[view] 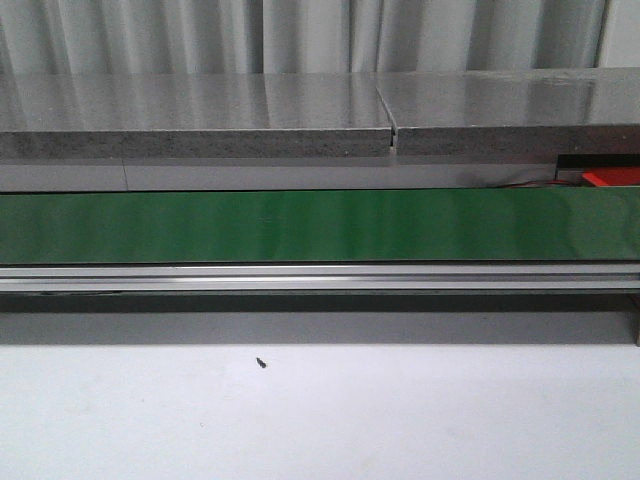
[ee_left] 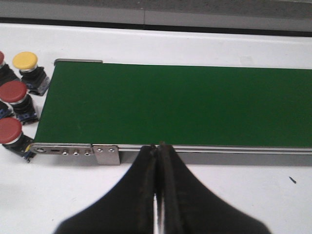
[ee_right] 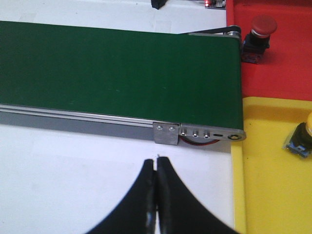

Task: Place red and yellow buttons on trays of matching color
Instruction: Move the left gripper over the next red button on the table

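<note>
Front view: long green conveyor belt (view: 300, 226) with aluminium rail crossing the white table (view: 320, 420).
Red tray (ee_right: 287, 58): one red-capped push button (ee_right: 258, 31) on it.
Yellow tray (ee_right: 273, 170): one yellow-capped button (ee_right: 301, 138), partly cut off.
Belt's other end: three red buttons (ee_left: 14, 97), one yellow button (ee_left: 27, 66) on the table.
Left gripper (ee_left: 157, 148): black fingers pressed together, empty.
Right gripper (ee_right: 157, 163): likewise.
Writing: none legible.

The green belt (view: 300, 225) looks smooth and faintly glossy, edged by a brushed metal rail (view: 300, 278).
</note>
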